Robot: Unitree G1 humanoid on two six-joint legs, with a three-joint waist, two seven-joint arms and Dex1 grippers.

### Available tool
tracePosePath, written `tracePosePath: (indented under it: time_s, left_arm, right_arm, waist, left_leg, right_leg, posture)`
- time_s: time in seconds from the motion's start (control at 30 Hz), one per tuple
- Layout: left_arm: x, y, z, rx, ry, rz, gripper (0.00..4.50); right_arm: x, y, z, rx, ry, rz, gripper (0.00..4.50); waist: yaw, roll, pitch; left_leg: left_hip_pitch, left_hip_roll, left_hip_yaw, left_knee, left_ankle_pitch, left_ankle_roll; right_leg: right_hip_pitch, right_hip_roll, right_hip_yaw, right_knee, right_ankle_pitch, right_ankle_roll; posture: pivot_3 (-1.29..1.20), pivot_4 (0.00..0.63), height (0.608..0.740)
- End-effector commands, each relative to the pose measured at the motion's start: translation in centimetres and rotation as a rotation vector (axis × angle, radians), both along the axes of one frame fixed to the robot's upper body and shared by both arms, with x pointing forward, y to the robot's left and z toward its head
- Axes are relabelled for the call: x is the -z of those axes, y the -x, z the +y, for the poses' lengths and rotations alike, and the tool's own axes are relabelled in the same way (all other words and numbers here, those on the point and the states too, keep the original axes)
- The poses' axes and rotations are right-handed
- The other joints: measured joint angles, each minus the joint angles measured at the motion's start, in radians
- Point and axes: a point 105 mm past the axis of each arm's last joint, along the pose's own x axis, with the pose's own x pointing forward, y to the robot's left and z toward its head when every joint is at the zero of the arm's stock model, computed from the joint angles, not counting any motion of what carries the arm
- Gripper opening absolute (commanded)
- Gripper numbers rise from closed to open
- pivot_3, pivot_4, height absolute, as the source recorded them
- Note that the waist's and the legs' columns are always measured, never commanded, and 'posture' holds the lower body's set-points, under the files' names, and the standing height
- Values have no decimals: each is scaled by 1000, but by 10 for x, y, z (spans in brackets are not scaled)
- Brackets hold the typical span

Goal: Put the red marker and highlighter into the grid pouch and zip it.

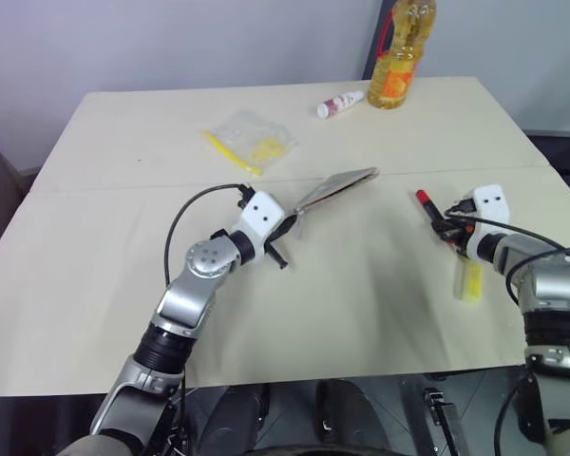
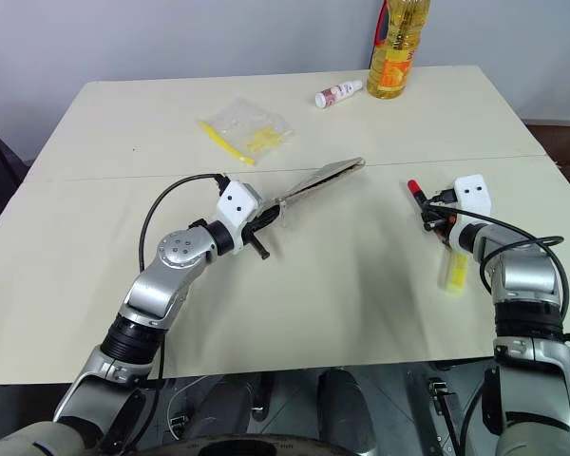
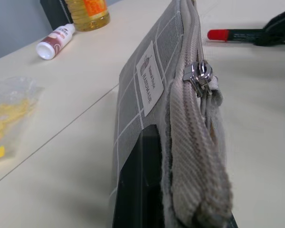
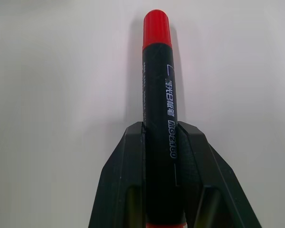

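Pouch (image 1: 337, 185) is held lifted off the surface (image 1: 361, 304) by the left pincer (image 1: 287, 231), clamped together on its end, likely to present the zipper (image 3: 199, 76) | red marker (image 4: 159, 109) is clamped between the right pincer's (image 4: 161, 161) fingers, well right of the pouch | highlighter (image 1: 469, 281) lies just beside the right pincer.

Grid pouch (image 1: 334, 186) raised edge-up, red marker (image 4: 159, 95) dark-barrelled, highlighter (image 1: 469, 281) flat on table
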Motion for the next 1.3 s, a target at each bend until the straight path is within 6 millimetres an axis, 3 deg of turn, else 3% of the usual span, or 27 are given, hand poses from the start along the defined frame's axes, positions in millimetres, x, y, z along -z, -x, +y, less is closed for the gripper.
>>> tracePosePath:
  time_s: [0.03, 0.2, 0.43, 0.97, 1.13, 1.3]
  left_arm:
    - [-13, -3, 1, -1, 19, -47, 0]
    - [-15, -3, -1, 23, 26, -49, 0]
    - [-16, 0, -7, 65, 37, -43, 0]
    - [-17, 11, -9, 112, 40, -45, 0]
    - [-13, 19, -6, 191, -60, -88, 0]
    - [-5, 29, -4, 319, -158, -89, 0]
  right_arm:
    - [-49, 10, 20, -156, 231, -194, 370]
    - [-79, 38, 52, -333, 346, -316, 370]
    - [-90, 42, 64, -391, 398, -341, 370]
    - [-76, 41, 81, -530, 522, -281, 370]
    - [-66, 48, 96, -686, 672, -254, 370]
    - [-51, 59, 125, -881, 771, -255, 370]
  waist:
    - [1, 1, 0]
    - [-2, 1, 0]
    - [3, 0, 1]
    - [1, 0, 1]
    - [0, 0, 1]
    - [0, 0, 1]
  left_leg:
    - [0, 0, 0, 0, 0, 0]
    - [0, 0, 0, 0, 0, 0]
    - [-1, 0, 0, 1, 0, 0]
    - [-1, 0, 0, 1, 0, 0]
    - [-1, 0, 0, 1, 0, 0]
    - [-1, 0, 0, 0, 0, 0]
  right_leg:
    - [0, 0, 0, 0, 0, 0]
    - [0, 0, 0, 0, -1, 1]
    - [1, 0, 0, -1, -1, 0]
    - [0, -1, 0, -1, -1, 0]
    - [0, -1, 0, -1, -2, -2]
    - [0, -1, 0, -1, -2, -3]
  posture:
    - [0, 150, 740]
    - [0, 150, 740]
    - [0, 150, 740]
    - [0, 150, 740]
    - [0, 150, 740]
    - [0, 150, 740]
